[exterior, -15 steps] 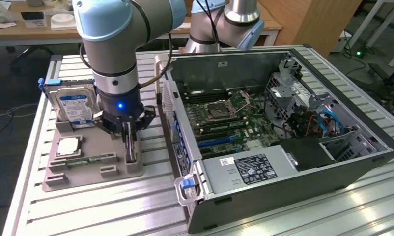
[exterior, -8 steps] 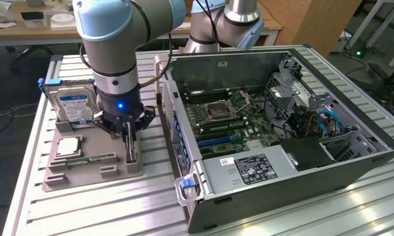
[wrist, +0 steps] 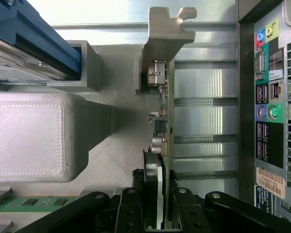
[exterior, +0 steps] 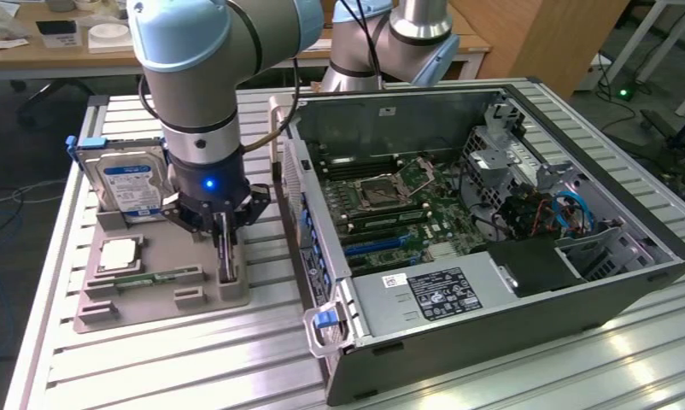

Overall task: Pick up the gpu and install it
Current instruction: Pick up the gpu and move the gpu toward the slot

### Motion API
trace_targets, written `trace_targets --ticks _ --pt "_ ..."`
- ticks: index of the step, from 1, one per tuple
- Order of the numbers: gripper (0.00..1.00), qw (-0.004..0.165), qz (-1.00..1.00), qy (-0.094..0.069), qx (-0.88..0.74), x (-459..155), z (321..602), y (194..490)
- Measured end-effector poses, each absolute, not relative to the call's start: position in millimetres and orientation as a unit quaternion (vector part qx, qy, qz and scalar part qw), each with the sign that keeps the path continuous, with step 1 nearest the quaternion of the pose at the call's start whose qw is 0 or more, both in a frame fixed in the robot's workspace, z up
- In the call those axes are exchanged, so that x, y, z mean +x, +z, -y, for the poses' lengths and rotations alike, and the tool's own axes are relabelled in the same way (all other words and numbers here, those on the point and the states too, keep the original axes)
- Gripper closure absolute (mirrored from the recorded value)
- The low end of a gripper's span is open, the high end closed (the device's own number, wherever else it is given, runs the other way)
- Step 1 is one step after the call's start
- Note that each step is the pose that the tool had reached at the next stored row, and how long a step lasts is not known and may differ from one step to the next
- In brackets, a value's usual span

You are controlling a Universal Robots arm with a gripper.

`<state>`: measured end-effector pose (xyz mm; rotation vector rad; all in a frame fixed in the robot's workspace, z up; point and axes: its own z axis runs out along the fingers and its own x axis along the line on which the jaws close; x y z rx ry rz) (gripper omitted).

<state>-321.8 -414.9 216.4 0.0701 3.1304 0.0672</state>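
The gpu (exterior: 225, 259) stands on its edge in a slot of the grey holder tray (exterior: 149, 309), at the tray's side nearest the computer case. My gripper (exterior: 223, 232) reaches straight down onto it. In the wrist view the gpu (wrist: 162, 114) shows as a thin board seen edge-on, with its silver end bracket (wrist: 164, 41) at the far end. My gripper (wrist: 157, 196) has one black finger on each side of the card and presses against it. The card still sits in the tray.
On the tray are a silver hard drive (exterior: 130, 184) in a blue frame, a CPU (exterior: 117, 254) and a green memory stick (exterior: 161, 278). The open computer case (exterior: 616, 282) with its motherboard (exterior: 377, 205) lies close on the exterior view's right; its rear port panel (wrist: 269, 97) faces the tray.
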Motion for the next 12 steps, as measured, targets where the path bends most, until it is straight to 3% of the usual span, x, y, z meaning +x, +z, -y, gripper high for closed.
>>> trace_targets --ticks 12 --pt "0.72 0.004 -1.000 0.021 0.022 -321.9 415.0 237.2"
